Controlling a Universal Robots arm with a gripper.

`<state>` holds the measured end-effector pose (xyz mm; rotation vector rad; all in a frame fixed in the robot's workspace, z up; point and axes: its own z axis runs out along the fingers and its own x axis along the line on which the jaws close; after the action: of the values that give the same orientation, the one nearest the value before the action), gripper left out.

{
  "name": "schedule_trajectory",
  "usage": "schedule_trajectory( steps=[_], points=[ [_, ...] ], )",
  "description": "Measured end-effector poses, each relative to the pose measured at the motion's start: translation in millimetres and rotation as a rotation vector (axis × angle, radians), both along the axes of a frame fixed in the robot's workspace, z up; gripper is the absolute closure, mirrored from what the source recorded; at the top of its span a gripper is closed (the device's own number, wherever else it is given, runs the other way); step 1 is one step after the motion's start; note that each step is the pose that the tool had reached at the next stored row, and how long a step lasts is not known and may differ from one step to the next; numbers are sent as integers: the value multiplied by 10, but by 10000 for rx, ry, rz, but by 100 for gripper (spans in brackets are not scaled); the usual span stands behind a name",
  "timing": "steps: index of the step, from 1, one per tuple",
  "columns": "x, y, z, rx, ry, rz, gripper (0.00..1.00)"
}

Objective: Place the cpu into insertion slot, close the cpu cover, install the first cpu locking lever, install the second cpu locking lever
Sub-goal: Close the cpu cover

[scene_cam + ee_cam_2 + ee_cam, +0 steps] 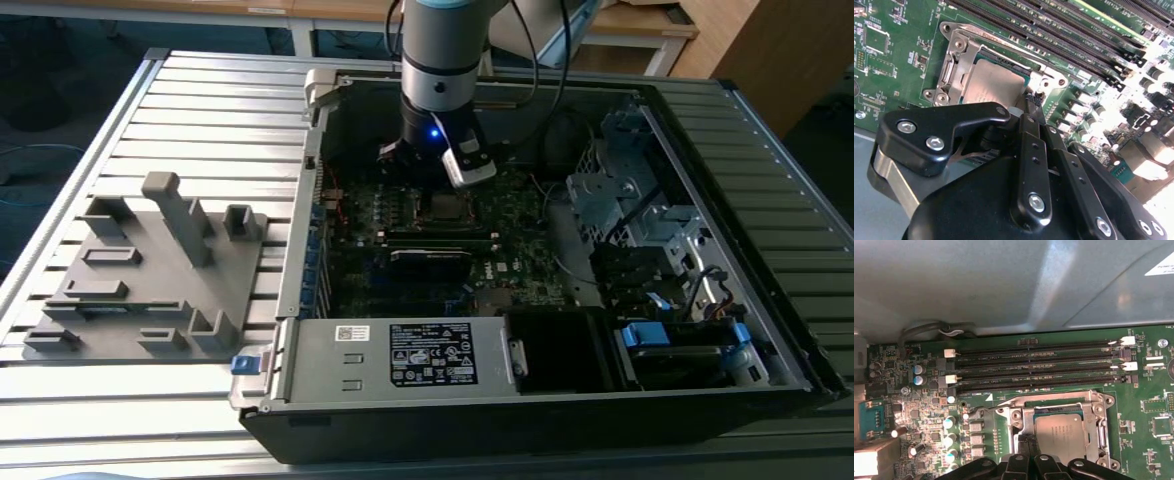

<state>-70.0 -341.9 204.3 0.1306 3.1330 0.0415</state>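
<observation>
— Where is the cpu (1061, 432) now?
— It lies flat inside the insertion slot (1104, 401). The cpu cover (1025, 424) lies over it, and the grey top shows through the cover's window.
— And the gripper (1030, 105)?
— In the second wrist view it is at one corner of the insertion slot, very near the cover's edge. It is shut, but whether it is clamped on something, I cannot tell.
— What is around the insertion slot?
— The long black memory slots (1039, 365) run just beside it on the green board (1144, 440). The grey power supply box (400, 355) is well apart from it, in the same open case (534, 430) on the slatted worktop (200, 90).
</observation>
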Motion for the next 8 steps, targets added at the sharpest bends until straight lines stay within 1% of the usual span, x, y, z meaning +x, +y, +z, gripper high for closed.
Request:
schedule_trajectory(
  steps=[8],
  points=[
    [-11, 1, -11, 3, -2, 1, 90]
  ],
)
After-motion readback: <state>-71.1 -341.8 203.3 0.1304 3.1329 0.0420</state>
